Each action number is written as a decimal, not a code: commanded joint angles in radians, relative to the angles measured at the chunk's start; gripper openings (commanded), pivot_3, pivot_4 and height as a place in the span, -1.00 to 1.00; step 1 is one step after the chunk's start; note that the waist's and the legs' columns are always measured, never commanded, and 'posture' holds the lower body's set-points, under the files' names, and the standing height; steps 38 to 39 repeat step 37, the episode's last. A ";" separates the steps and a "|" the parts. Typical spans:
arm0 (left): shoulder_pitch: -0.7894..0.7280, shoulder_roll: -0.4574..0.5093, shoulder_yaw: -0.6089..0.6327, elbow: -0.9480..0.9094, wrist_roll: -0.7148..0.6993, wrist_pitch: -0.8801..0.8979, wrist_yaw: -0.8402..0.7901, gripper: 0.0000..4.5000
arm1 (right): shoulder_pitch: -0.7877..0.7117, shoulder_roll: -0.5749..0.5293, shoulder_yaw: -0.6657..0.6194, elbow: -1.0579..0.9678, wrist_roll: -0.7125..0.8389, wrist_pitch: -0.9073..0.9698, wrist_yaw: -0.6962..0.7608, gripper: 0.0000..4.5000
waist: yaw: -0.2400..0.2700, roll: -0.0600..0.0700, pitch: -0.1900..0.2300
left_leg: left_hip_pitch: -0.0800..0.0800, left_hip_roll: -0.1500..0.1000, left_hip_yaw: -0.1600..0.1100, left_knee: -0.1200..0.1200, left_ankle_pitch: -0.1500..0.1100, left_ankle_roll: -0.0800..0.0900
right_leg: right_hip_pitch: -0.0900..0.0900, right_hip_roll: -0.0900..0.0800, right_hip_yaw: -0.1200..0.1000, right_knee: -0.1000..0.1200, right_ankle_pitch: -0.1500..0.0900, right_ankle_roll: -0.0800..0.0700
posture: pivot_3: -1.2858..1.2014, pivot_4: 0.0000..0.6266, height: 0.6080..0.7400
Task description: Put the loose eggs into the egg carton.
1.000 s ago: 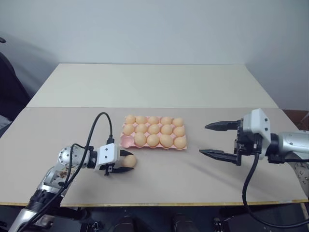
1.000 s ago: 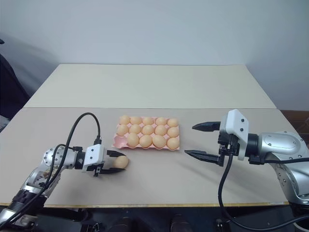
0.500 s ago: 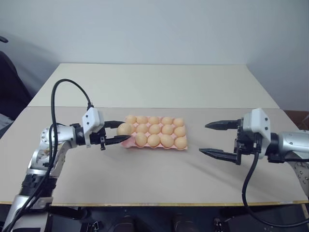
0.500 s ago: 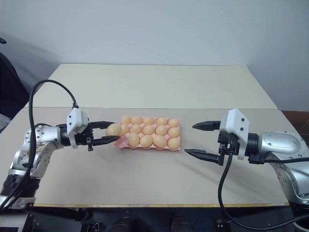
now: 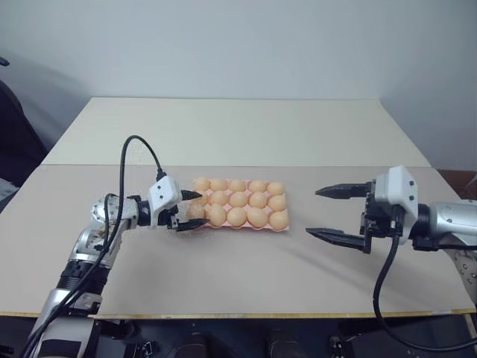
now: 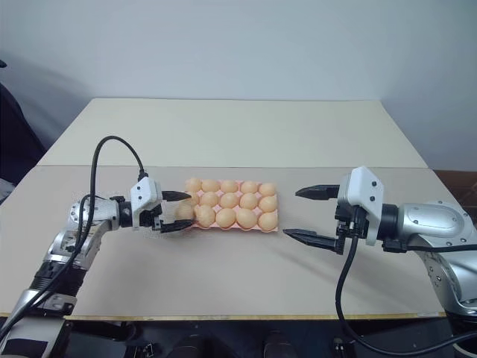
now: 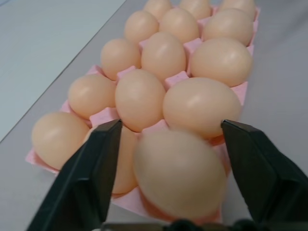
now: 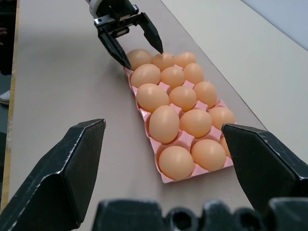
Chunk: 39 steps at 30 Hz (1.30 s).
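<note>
The pink egg carton [image 8: 165, 178] lies mid-table with tan eggs in its cups. My left gripper [image 5: 195, 209] is at the carton's near left corner, open. One egg [image 7: 180, 175] sits between its fingers [image 7: 89, 178] at that corner cup, with a gap on each side. Whether the egg rests fully in the cup I cannot tell. The same egg [image 8: 139, 57] appears in the right wrist view, framed by the left gripper. My right gripper [image 5: 313, 212] hovers open to the right of the carton, above the table, with nothing in it.
The carton rests on a beige table [image 5: 246, 276] that has a seam across it behind the carton. A black cable [image 5: 138, 153] loops above my left arm. A dark object [image 5: 15, 134] stands beyond the table's left edge.
My left gripper lifted an egg from the table's front left, carried it to the carton's near left corner, and opened there. The right gripper stayed still.
</note>
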 commanded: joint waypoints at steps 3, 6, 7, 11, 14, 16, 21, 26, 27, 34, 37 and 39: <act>0.016 0.060 0.067 -0.073 -0.052 0.033 -0.026 0.98 | -0.007 -0.009 -0.035 -0.022 0.017 -0.001 -0.006 1.00 | -0.002 0.000 0.000 | 0.000 0.000 0.000 0.000 0.000 0.000 | 0.000 0.000 0.000 0.000 0.000 0.000 | 0.03 -0.52 1.00; 0.057 0.123 0.121 -0.145 -0.112 0.112 -0.058 0.98 | -0.013 -0.009 -0.031 -0.013 0.017 -0.004 -0.003 1.00 | -0.004 0.000 0.000 | 0.000 0.000 0.000 0.000 0.000 0.000 | 0.000 0.000 0.000 0.000 0.000 0.000 | 0.03 -0.52 1.00; 0.075 0.146 0.147 -0.171 -0.139 0.133 -0.070 0.98 | -0.015 -0.008 -0.031 -0.008 0.017 -0.004 -0.002 1.00 | -0.007 0.000 0.000 | 0.000 0.000 0.000 0.000 0.000 0.000 | 0.000 0.000 0.000 0.000 0.000 0.000 | 0.03 -0.52 1.00; 0.165 0.248 0.272 -0.274 -0.232 0.217 -0.103 0.98 | -0.013 -0.009 -0.043 -0.005 0.027 0.011 -0.013 1.00 | -0.008 0.000 0.000 | 0.000 0.001 0.000 0.000 0.000 0.000 | 0.000 0.000 0.000 0.000 0.000 0.000 | 0.03 -0.52 1.00; 0.260 0.325 0.399 -0.364 -0.311 0.311 -0.114 0.98 | 0.001 -0.018 -0.058 0.006 0.027 0.015 -0.004 1.00 | -0.009 0.000 0.000 | 0.000 0.001 0.000 -0.001 0.000 0.000 | -0.001 0.000 0.000 0.000 0.000 0.000 | 0.03 -0.52 1.00; 0.313 0.346 0.464 -0.412 -0.350 0.350 -0.105 0.98 | 0.007 -0.019 -0.063 0.016 0.027 0.017 -0.001 1.00 | -0.006 0.000 0.000 | 0.000 0.001 0.000 -0.001 0.000 0.000 | -0.001 0.000 0.000 -0.001 0.000 0.000 | 0.03 -0.52 1.00; 0.440 0.350 0.609 -0.541 -0.435 0.464 -0.058 0.98 | 0.025 -0.007 -0.064 0.042 0.026 0.023 -0.004 1.00 | 0.000 0.000 0.000 | 0.001 0.001 0.000 -0.001 0.000 0.000 | 0.000 -0.001 -0.001 -0.001 0.000 0.000 | 0.03 -0.52 1.00; 0.552 0.333 0.670 -0.664 -0.467 0.526 -0.003 0.98 | 0.036 0.014 -0.056 0.050 0.017 0.018 -0.020 1.00 | -0.004 0.000 0.000 | 0.001 0.001 0.001 -0.001 0.000 0.000 | 0.000 0.000 0.000 -0.001 0.000 0.000 | 0.03 -0.52 1.00; 0.570 0.331 0.680 -0.683 -0.472 0.535 0.007 0.98 | 0.039 0.018 -0.052 0.050 0.012 0.015 -0.022 1.00 | -0.005 0.000 0.000 | 0.001 0.001 0.001 -0.001 0.000 0.000 | 0.000 0.000 0.000 -0.001 0.000 0.000 | 0.03 -0.52 1.00; 0.605 0.324 0.702 -0.727 -0.480 0.547 0.054 0.98 | 0.028 0.021 -0.035 0.064 -0.005 0.008 -0.020 1.00 | -0.005 0.000 0.000 | 0.001 0.001 0.001 -0.001 0.000 0.000 | 0.000 0.000 0.000 -0.001 0.000 0.000 | 0.03 -0.52 1.00; 0.607 0.319 0.705 -0.728 -0.486 0.539 0.062 0.98 | 0.023 0.019 -0.032 0.070 -0.009 0.005 -0.011 1.00 | -0.005 0.000 0.000 | 0.001 0.001 0.001 -0.001 0.000 0.000 | 0.000 0.000 0.000 -0.001 0.000 0.000 | 0.03 -0.52 1.00; 0.607 0.319 0.705 -0.728 -0.486 0.539 0.062 0.98 | 0.023 0.019 -0.032 0.070 -0.009 0.005 -0.011 1.00 | -0.005 0.000 0.000 | 0.001 0.001 0.001 -0.001 0.000 0.000 | 0.000 0.000 0.000 -0.001 0.000 0.000 | 0.03 -0.52 1.00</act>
